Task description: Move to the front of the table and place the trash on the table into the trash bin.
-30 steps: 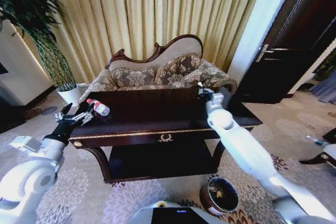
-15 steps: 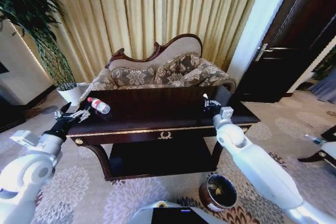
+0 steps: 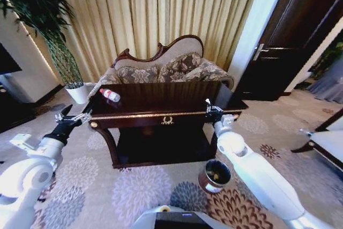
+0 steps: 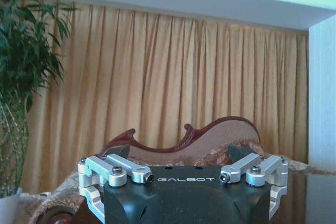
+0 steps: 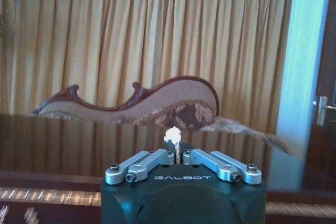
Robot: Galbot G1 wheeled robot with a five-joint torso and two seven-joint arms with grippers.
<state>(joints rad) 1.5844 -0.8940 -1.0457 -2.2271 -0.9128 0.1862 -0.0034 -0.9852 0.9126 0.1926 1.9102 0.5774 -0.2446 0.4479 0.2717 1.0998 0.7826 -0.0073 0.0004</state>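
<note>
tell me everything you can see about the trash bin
The small round dark brown trash bin stands upright on the patterned carpet, near the front right leg of the dark glossy wooden table and far lower than its top. Its rim is shiny, its mouth open, with something pale inside. Nothing grips it.

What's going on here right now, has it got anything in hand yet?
Yes. The right claw is shut on a crumpled white scrap, held over the front right corner of the table. The left claw is open and holds nothing, out past the table's left front corner. A clear plastic bottle lies on the tabletop near the left end. The trash bin stands on the carpet below the right arm, in front of the table.
</note>
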